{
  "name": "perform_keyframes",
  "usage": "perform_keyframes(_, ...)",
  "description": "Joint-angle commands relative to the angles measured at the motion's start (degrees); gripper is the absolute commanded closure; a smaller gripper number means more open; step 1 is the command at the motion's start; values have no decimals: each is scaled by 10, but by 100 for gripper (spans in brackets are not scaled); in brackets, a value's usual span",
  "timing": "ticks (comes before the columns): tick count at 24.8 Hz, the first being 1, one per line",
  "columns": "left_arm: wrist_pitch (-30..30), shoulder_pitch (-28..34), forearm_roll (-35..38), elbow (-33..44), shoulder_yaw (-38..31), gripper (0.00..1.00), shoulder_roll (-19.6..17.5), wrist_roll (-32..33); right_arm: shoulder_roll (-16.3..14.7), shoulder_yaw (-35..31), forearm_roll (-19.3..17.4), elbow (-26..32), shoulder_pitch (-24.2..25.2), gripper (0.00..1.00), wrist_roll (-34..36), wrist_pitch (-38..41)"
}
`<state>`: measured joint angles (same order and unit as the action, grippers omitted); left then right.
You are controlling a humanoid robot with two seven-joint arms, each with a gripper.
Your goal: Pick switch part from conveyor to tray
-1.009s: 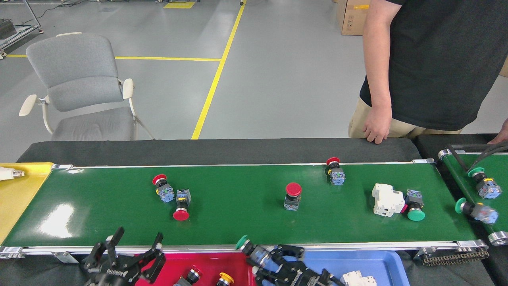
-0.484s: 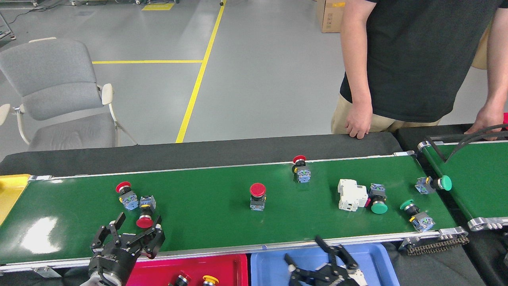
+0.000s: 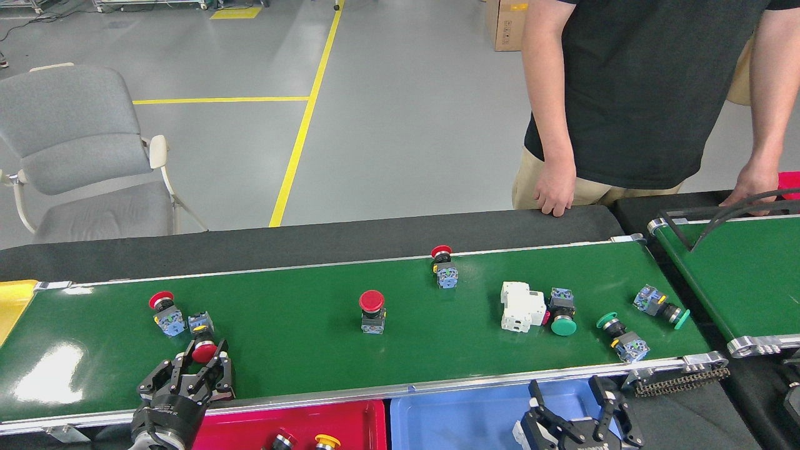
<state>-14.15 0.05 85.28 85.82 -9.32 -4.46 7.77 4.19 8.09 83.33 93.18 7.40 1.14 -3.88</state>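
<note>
1. Since the earlier frame, the left gripper (image 3: pixel 201 369) has pushed forward over the near rail of the conveyor (image 3: pixel 300 347), and its fingers now stand around the red-capped switch part (image 3: pixel 203 347); the belt's load has drifted leftward.
2. Its jaws look partly closed about the red cap, but whether they actually pinch it I cannot tell.
3. The right gripper (image 3: pixel 578 412) hovers spread open and empty over the blue tray (image 3: pixel 450 422).
4. Just beside the targeted switch lies a second red one (image 3: pixel 165 310); farther right are more red switches (image 3: pixel 372 310), a white breaker (image 3: pixel 522 306) and green switches (image 3: pixel 615 337).
5. The red tray (image 3: pixel 250 425) sits just right of the left gripper.
6. Handling judgement: the switch looks light, rigid plastic with a smooth, rounded cap, so it may slip; the neck or square contact block seems a surer hold.
</note>
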Motion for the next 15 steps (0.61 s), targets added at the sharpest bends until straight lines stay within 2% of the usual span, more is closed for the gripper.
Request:
perform_keyframes(1, -59, 20, -2, 45, 2, 93, -2, -5, 0, 30, 3, -18, -26, 1, -12, -68)
perform_keyframes(3, -146, 79, -3, 102, 4, 89, -8, -4, -1, 53, 3, -44, -50, 1, -12, -105)
perform_keyframes(4, -210, 118, -3, 134, -1, 78, -7, -4, -2, 60, 3, -55, -64, 1, -12, -119)
perform_keyframes(6, -301, 169, -5, 163, -5, 38, -1, -4, -2, 62, 3, -67, -78, 1, -12, -130)
perform_keyframes(7, -308, 181, -6, 162, -5, 17, -1, -4, -1, 61, 3, -72, -83, 1, -13, -130)
perform_keyframes(8, -308, 183, -6, 161, -5, 4, -1, -4, -1, 61, 2, -76, -86, 1, -12, -131)
perform_keyframes(9, -308, 186, -8, 161, -5, 0, -1, -5, -1, 61, 2, -83, -92, 1, -13, -132)
perform_keyframes(14, -308, 186, -21, 161, -31, 0, 3, -5, 13, 62, 2, -128, -133, 1, -14, -133)
perform_keyframes(15, -285, 186, -21, 161, -44, 0, 7, -5, 16, 62, 2, -138, -144, 1, -14, -134)
